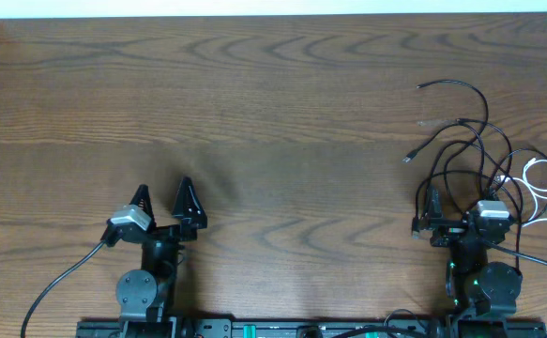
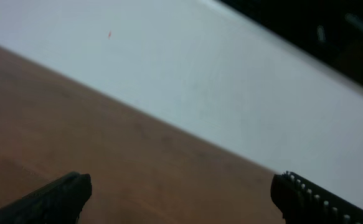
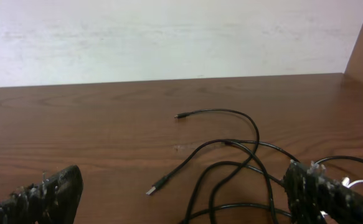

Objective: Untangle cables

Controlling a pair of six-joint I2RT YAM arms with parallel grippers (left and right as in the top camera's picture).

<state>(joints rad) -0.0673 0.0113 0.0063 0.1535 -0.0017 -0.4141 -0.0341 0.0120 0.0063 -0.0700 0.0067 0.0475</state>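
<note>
Overhead, I saw both arms at the near edge of the table (image 1: 254,94), so I judged the untangling had not yet begun. The left gripper (image 1: 162,186) stood wide open and empty over bare wood. Its wrist view showed only the two finger ends, the wood and a pale wall beyond. The right gripper (image 3: 182,173) was spread just as wide and had hold of nothing.

The black cables (image 1: 479,141) lay in a loose knot of crossing loops on the right side. The knot began between and just beyond the right fingers and ran out toward the far right. One plug (image 3: 156,186) pointed left, close ahead of that gripper. The white cable (image 1: 530,169) curled at the right edge of the heap, beside the black loops. All of this lay well apart from the left gripper.

I reckoned the next move called for the right gripper to drop onto a single outer strand and pinch it, while the left arm crossed over to pin the rest.
</note>
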